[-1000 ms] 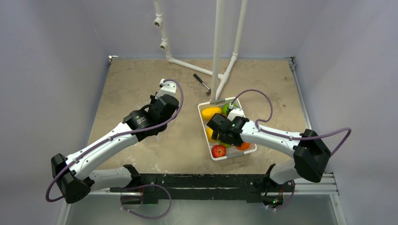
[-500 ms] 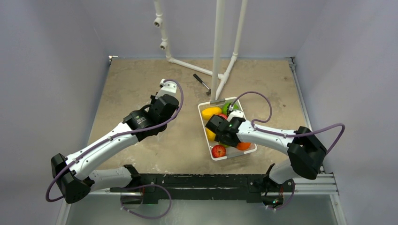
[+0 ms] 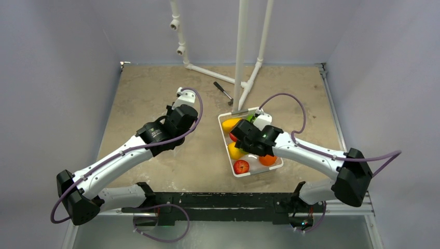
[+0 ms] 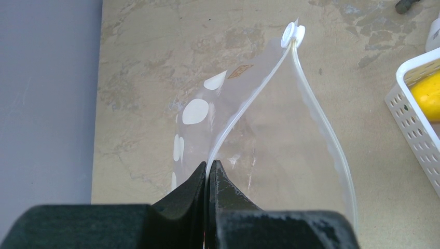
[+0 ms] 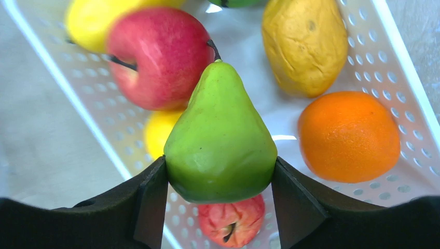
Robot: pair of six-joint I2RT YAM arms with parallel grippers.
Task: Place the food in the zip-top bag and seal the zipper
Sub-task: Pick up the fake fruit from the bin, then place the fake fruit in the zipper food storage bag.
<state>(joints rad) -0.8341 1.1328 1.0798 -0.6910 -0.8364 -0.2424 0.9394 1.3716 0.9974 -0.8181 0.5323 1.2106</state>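
The right claw (image 5: pixel 220 175) is clamped on the glossy green toy pear (image 5: pixel 220 135) above the white perforated tray (image 5: pixel 399 67). The crinkly clear zip-top bag (image 4: pixel 270 150) hangs frame-left of that tray above the worktop. Its whitish zipper strip (image 4: pixel 244 104) is pinched tight in the left claw (image 4: pixel 209 179) and its mouth gapes toward the tray, so the pear should travel left.

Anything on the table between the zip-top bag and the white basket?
No. Left wrist view shows only bare tabletop between the zip-top bag and the white basket.

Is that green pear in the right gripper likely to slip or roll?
The green pear looks glossy and tapered, so it may slide in the right gripper. Its rounded bottom suggests it would roll or tip if set down.
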